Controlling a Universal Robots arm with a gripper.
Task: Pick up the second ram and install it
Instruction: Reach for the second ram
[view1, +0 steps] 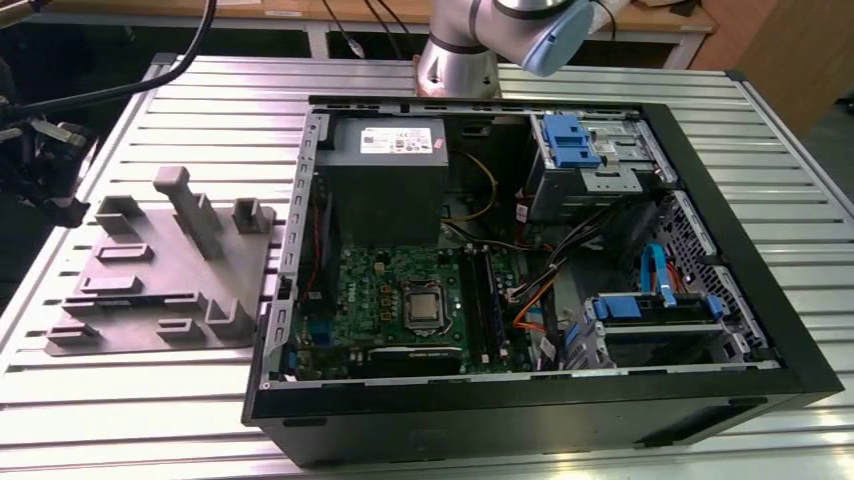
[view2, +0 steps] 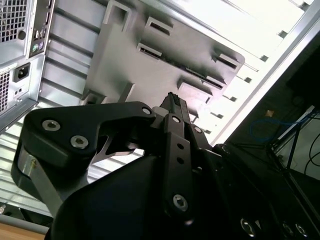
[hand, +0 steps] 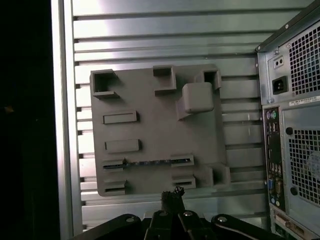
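Right now, hovers above the grey tray (hand: 150, 100), with the gripper (hand: 172, 194) near one edge of it in the first wrist view and not touching it. Shows the fingers (view2: 175, 145) clenched tip to tip in both wrist views, grasping nothing. Finds the second ram (hand: 145, 162) on the tray, apparently as a thin dark strip with small dots, standing on edge between two slotted blocks, near the fingertips but apart from them.

Puts the tray at the exterior view's left, flat on the slatted metal table (view1: 174, 90), just beside the open computer case (view1: 747, 340). Holds, inside the case, the green motherboard (view1: 354, 290) in the lower middle of the frame with its silver square chip (view1: 424, 305), the grey power-supply box (view1: 387, 160) above that, and blue-tabbed drive cages (view1: 567, 135) toward the exterior view's right. Sets the arm's base (view1: 461, 60) at the upper middle of the exterior view, behind the case. Cannot tell filled from empty for the long slots (view1: 489, 300) beside the chip.
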